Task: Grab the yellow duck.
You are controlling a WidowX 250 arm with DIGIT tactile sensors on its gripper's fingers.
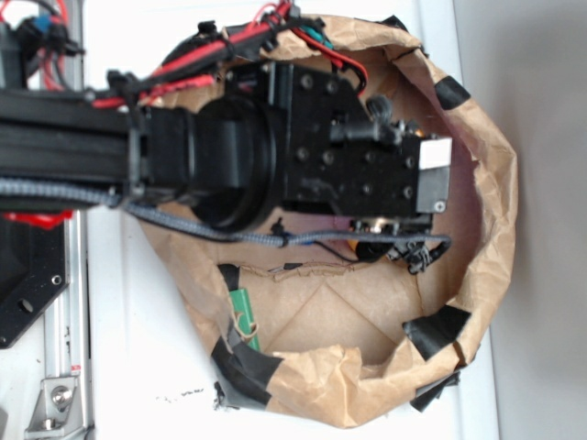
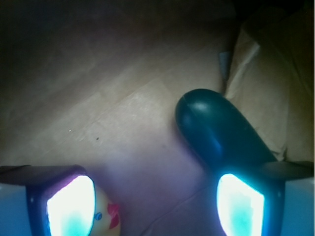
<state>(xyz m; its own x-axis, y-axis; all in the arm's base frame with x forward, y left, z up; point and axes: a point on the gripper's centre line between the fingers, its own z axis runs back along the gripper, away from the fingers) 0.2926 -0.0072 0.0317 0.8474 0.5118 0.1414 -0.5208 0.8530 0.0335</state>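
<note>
A crumpled paper bag (image 1: 491, 183) rings the arm (image 1: 229, 151) in the exterior view, which hides the duck and capsule beneath. Only the wrist view shows the gripper (image 2: 155, 204) spread wide and empty, a green capsule (image 2: 216, 132) at one finger and the duck (image 2: 106, 216) against the other. No legible writing.

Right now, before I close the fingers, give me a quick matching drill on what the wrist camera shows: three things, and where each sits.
Things:
1. yellow duck
2. dark green capsule
3. paper bag wall

Places:
A. upper right, crumpled
B. bottom left, peeking out beside the left finger pad
C. centre right, running down behind the right finger pad

Pairs: 1-B, 2-C, 3-A
</note>
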